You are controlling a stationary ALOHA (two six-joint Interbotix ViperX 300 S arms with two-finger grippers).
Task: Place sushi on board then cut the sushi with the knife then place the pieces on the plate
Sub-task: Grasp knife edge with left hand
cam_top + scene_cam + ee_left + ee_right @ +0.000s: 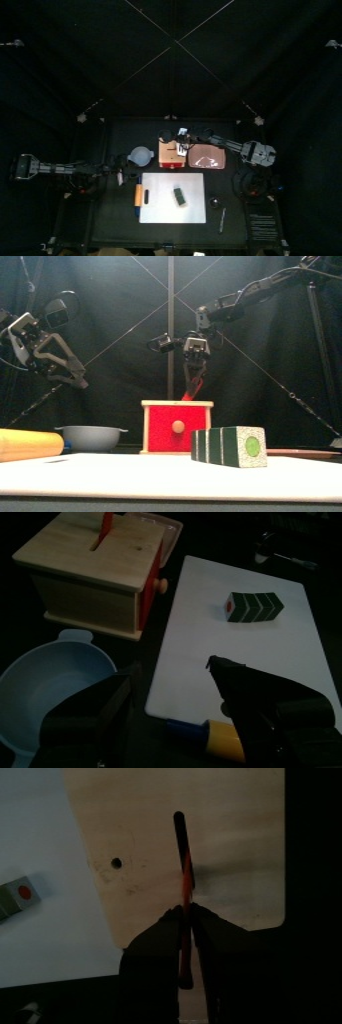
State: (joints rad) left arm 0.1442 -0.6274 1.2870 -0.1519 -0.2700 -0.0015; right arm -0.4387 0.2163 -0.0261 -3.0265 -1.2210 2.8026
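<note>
My counter carries the white cutting board at centre front, with the wooden box behind it. The sushi roll lies on the board, its blocks together. My left arm is raised at the left, claw released. My right arm reaches in high, wrist bent down over the box, claw clenched on the red knife, blade pointing down at the box top.

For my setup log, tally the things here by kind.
White cutting board: 1
Sushi roll: 1
Wooden box: 1
Blue-grey bowl: 1
Pink tray: 1
Red knife, in right gripper: 1
Yellow-orange cylinder: 1
Total: 7, plus small unclear bits right of the board.
</note>
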